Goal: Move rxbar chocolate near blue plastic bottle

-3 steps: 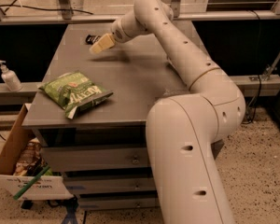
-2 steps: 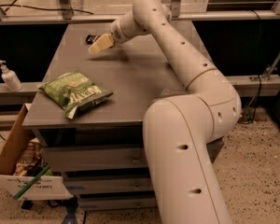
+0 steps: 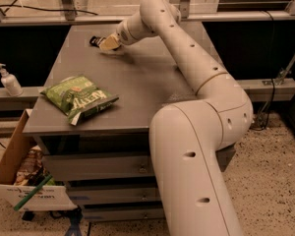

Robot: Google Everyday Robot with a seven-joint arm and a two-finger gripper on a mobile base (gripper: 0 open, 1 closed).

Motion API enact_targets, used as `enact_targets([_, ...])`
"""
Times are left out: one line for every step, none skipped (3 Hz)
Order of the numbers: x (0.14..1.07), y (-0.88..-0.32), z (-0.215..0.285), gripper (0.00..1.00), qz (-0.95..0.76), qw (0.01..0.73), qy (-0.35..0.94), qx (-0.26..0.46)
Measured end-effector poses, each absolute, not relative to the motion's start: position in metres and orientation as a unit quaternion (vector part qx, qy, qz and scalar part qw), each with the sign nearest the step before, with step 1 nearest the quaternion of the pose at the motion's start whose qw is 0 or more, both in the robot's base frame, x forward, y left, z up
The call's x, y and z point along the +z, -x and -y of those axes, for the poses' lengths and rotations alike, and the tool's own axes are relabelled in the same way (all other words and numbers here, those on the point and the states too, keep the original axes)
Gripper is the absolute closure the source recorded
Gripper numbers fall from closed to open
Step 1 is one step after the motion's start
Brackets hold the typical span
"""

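Observation:
The rxbar chocolate [image 3: 94,41] is a small black wrapper lying at the far left part of the grey table top [image 3: 147,87]. My gripper [image 3: 107,44] is right at the bar's right end, low over the table, with the arm reaching in from the right. The bar's near end is partly hidden by the gripper, and I cannot tell whether it is held. The blue plastic bottle is out of view.
A large green chip bag [image 3: 78,98] lies at the table's front left. A small white pump bottle [image 3: 8,81] stands on a ledge left of the table. A cardboard box [image 3: 12,173] with clutter sits on the floor at lower left. My arm's big links fill the front right.
The gripper stays at the black bar at the far left of the table. The arm's lower links have shifted a little to the left.

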State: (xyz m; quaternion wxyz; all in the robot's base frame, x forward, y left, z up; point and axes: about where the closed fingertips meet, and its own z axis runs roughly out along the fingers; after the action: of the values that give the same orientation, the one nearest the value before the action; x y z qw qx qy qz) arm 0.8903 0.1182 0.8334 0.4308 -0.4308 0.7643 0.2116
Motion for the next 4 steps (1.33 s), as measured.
enact_targets([0.831, -0.888, -0.107, 0.65, -0.773, 0.425, 0.42, 0.211])
enact_targets([0.827, -0.882, -0.099, 0.87, -0.78, 0.418, 0.416, 0.211])
enact_targets([0.828, -0.879, -0.096, 1.0, -0.78, 0.418, 0.416, 0.21])
enact_targets([0.855, -0.86, -0.081, 1.0, -0.769, 0.43, 0.426, 0.209])
